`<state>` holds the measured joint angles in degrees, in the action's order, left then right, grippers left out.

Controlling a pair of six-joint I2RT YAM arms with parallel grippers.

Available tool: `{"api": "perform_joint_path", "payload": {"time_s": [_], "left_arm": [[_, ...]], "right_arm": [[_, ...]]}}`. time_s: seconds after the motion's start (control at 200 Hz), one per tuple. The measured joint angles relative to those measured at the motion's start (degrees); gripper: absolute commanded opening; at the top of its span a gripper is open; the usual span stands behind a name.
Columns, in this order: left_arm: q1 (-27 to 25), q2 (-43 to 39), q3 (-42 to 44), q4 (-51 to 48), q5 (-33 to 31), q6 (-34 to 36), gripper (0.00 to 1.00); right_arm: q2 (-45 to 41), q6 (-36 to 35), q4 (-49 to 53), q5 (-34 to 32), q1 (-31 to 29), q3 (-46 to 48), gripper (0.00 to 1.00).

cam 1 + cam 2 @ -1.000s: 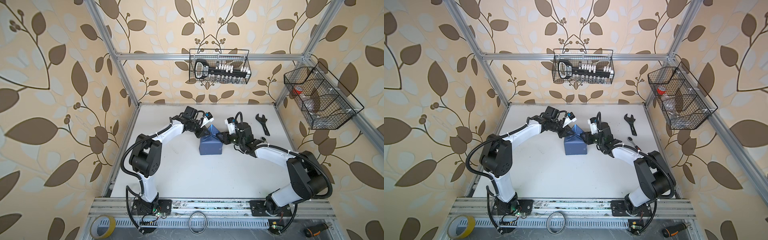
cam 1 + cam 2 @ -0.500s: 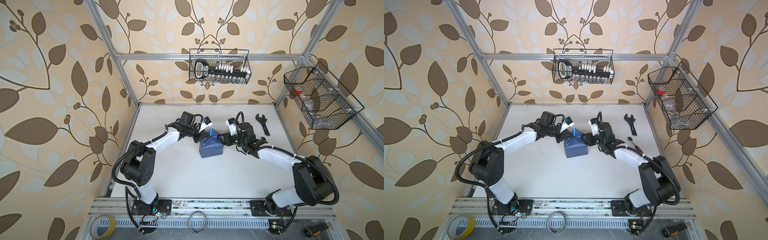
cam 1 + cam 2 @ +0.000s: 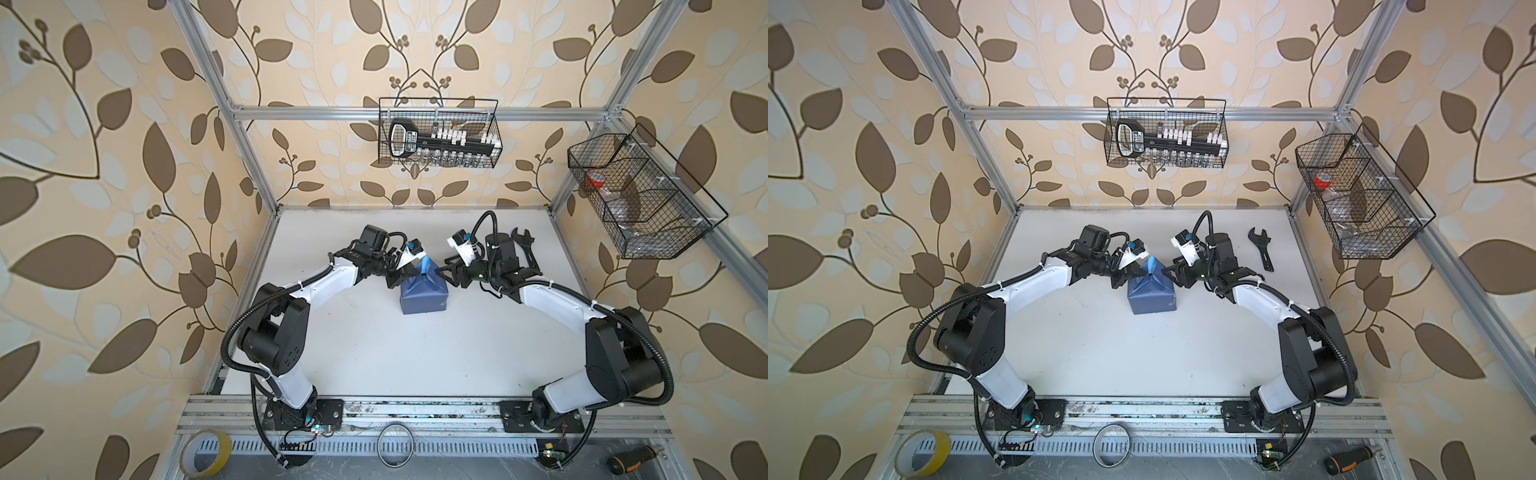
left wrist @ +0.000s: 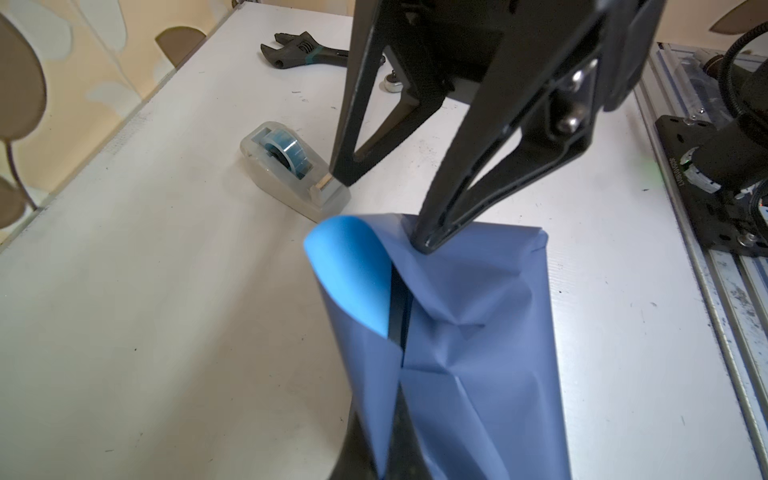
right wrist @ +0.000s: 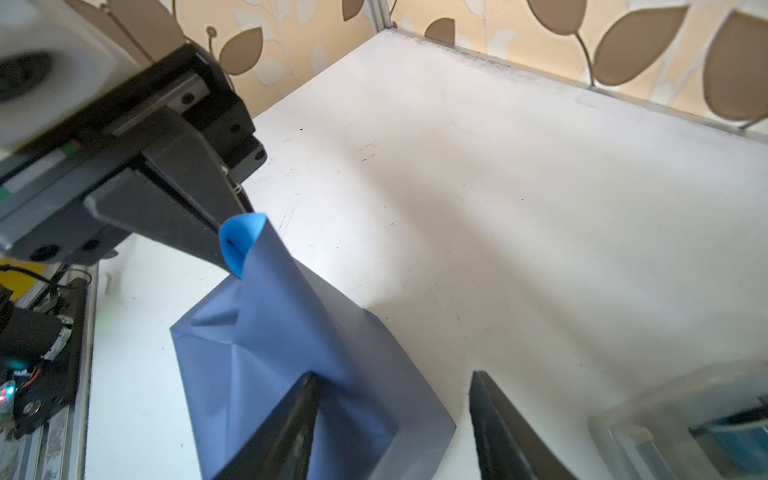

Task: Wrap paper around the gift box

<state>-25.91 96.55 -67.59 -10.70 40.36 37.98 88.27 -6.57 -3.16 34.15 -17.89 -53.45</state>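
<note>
The box [image 3: 422,297] stands on the table [image 3: 374,340] just beside the dispenser [image 4: 291,178], on the side toward my left arm. The paper [image 4: 478,374] covers every face I can see, slate side out. One flap [image 3: 1151,262] is loose, rising off the top of the box with its tip curled so the light-blue face shows. My left gripper [image 5: 212,245] is pressed together at that tip and, as far as I can judge, pinches the flap; the curl hides the very ends. My right gripper [image 4: 382,214] is spread and holds nothing. One finger [image 4: 440,216] bears on the paper at the top corner of the box nearest the dispenser, and the other hangs clear of the box, close to the dispenser. So I take the step in hand to be closing the last end of the wrap, with most of the task done. Next, I think my left gripper has to lay the flap flat across the top. It should pull just enough to keep the crease sharp without tearing the thin paper or dragging the box, while the right finger pins the fold. After that the flap needs tape, and the right gripper, spread and right by the dispenser, looks best placed to fetch it.
</note>
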Motion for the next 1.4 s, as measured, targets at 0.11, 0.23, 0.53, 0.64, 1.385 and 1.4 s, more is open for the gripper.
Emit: {"api": "perform_joint_path", "payload": {"time_s": [0.11,0.23,0.53,0.64,1.385,1.4], "left_arm": [[0.00,0.02,0.00,-0.02,0.00,0.52,0.00],[0.00,0.02,0.00,-0.04,0.11,0.87,0.00],[0.09,0.07,-0.02,-0.81,-0.07,1.95,0.00],[0.09,0.09,-0.24,-1.57,-0.09,2.19,0.00],[0.07,0.39,-1.90,-3.06,-0.04,0.63,0.00],[0.07,0.39,-1.92,-3.04,0.02,0.61,0.00]], "right_arm": [[1.86,-2.43,0.79,1.73,0.02,-1.36,0.57],[2.82,-4.28,1.09,2.86,-0.33,-2.19,0.53],[6.03,-9.31,4.46,3.96,-2.56,-6.67,0.24],[6.03,-10.86,5.25,4.44,-2.62,-6.69,0.17],[5.81,-11.56,4.52,5.99,-2.03,-6.78,0.24],[5.77,-11.43,4.39,5.99,-1.92,-6.78,0.26]]}}
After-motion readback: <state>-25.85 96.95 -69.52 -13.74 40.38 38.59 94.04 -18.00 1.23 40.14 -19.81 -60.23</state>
